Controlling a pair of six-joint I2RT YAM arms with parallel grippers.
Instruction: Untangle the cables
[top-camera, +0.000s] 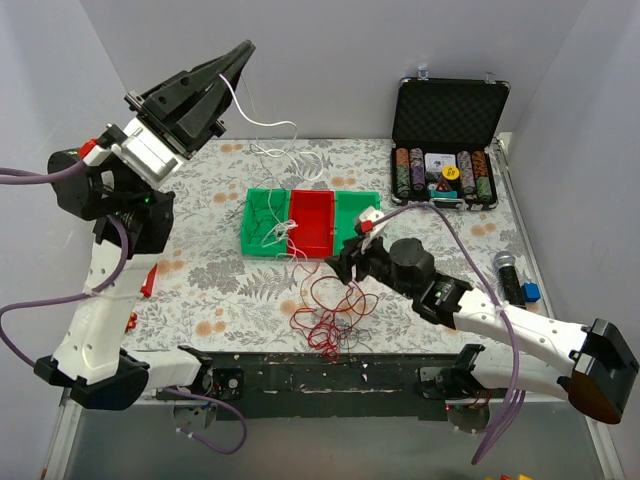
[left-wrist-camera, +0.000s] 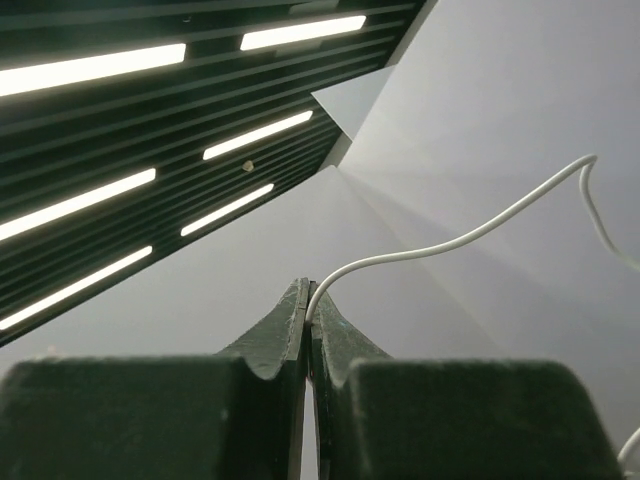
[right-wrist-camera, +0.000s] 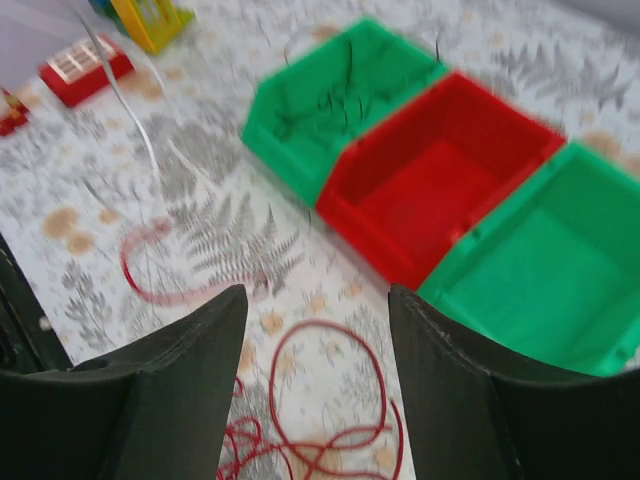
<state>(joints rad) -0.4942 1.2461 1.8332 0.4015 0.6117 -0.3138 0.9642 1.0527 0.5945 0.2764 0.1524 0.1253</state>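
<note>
My left gripper (top-camera: 244, 50) is raised high at the back left, shut on the end of a white cable (top-camera: 272, 128). In the left wrist view that cable (left-wrist-camera: 450, 240) leaves the pinched fingertips of the gripper (left-wrist-camera: 308, 290) and hangs off to the right. It drops to the table near the bins. Red cable loops (top-camera: 325, 318) lie tangled at the front middle. My right gripper (top-camera: 347, 266) hovers well above them, open; between its fingers (right-wrist-camera: 190, 360) only table and red loops (right-wrist-camera: 330, 400) show. Thin dark strands (right-wrist-camera: 330, 100) lie in the left green bin.
A green bin (top-camera: 262, 222), a red bin (top-camera: 312, 222) and another green bin (top-camera: 356, 208) stand in a row mid-table. An open poker-chip case (top-camera: 450, 130) sits back right. A microphone (top-camera: 508, 275) lies at the right edge, a small red item (top-camera: 150, 280) at the left.
</note>
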